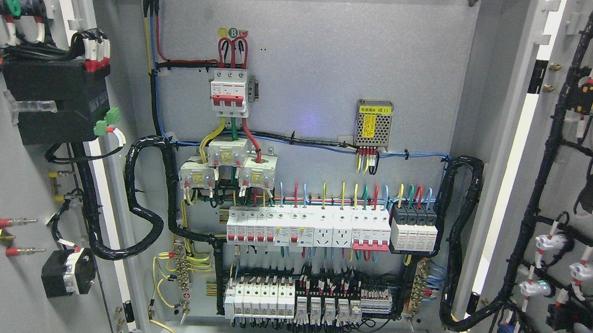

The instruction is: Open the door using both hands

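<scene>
The grey metal cabinet stands wide open, its matte back panel filling the middle of the head view; the left door is swung out at the left edge and the right door at the right edge, both showing their inner faces. Inside, near the top, a white three-pole main breaker with a red bar takes red wires from above; to its right sits a small perforated metal power supply with a yellow label. Below the breaker cluster three boxy white current transformers; under them runs a row of white breakers and sockets, ending in a black-topped block; a lower row of relays and breakers sits near the cabinet floor. Thick black ribbed conduit loops from the left door into the cabinet; a matching one curves on the right. A black box hangs on the left door. No robot hand shows, so I cannot tell how either is held.
</scene>
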You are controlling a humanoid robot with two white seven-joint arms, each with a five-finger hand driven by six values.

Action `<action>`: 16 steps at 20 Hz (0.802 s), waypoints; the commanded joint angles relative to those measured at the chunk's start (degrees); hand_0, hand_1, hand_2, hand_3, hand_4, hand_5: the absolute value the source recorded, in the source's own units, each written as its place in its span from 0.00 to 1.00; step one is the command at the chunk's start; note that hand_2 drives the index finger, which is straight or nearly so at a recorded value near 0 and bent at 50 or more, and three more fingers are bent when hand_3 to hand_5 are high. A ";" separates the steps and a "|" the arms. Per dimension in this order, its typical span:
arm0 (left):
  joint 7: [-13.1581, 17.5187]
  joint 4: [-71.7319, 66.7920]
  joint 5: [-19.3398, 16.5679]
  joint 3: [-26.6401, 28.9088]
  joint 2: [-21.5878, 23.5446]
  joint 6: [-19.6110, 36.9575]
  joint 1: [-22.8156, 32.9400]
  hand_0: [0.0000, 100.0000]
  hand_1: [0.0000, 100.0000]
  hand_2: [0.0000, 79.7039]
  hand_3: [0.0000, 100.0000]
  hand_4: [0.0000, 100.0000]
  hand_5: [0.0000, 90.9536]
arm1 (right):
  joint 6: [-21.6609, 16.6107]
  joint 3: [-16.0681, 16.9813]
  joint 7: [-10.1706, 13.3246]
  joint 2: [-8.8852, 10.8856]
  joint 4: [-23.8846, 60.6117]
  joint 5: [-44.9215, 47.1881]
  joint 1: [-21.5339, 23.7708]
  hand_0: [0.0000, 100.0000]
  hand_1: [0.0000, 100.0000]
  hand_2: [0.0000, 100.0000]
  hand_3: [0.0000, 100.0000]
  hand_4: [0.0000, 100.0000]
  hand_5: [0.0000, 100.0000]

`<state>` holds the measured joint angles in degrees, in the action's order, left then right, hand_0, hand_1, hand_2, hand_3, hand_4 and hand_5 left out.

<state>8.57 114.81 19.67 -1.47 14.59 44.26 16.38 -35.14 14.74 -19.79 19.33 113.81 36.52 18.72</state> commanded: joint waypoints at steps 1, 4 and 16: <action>-0.05 1.64 3.00 9.54 1.14 40.56 0.06 0.12 0.39 0.00 0.00 0.00 0.00 | -0.02 3.54 0.01 -0.43 -0.17 2.41 1.23 0.12 0.39 0.00 0.00 0.00 0.00; -0.05 1.29 5.72 14.03 2.81 40.47 0.93 0.12 0.39 0.00 0.00 0.00 0.00 | -0.02 4.15 0.01 -0.52 -0.26 2.76 1.67 0.12 0.39 0.00 0.00 0.00 0.00; -0.05 -14.60 13.99 22.20 10.28 33.54 -1.78 0.12 0.39 0.00 0.00 0.00 0.00 | -0.02 7.06 -0.08 -0.87 -0.43 5.75 5.10 0.12 0.39 0.00 0.00 0.00 0.00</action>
<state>8.55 110.20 31.53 12.53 19.89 44.28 16.61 -35.14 19.22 -19.70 18.70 113.53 41.14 22.25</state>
